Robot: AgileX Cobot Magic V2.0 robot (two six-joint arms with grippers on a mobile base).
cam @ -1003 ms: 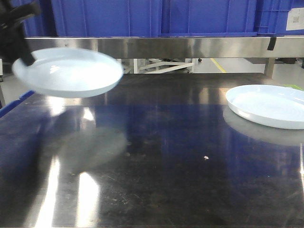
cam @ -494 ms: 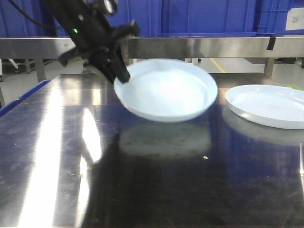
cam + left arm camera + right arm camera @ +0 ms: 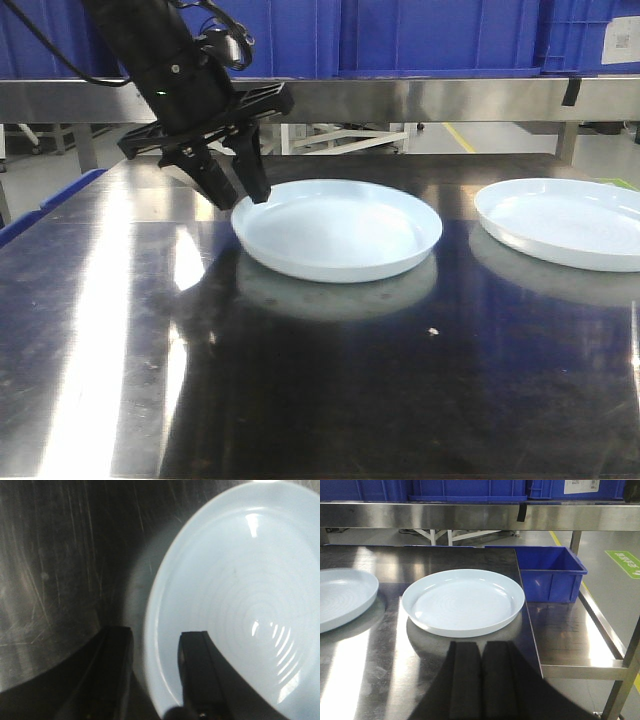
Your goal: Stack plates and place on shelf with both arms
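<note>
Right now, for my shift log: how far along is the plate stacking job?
Early. Done: both plates lie on the table, the middle plate beside the right plate, apart. In hand: the left gripper straddles the middle plate's rim, fingers apart, apparently not clamping. Left: stacking one on the other and lifting the stack to the shelf with both arms.

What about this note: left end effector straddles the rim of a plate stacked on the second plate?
No: the left end effector straddles the rim of a plate lying on the table beside the second plate; the front-facing view shows it.
</note>
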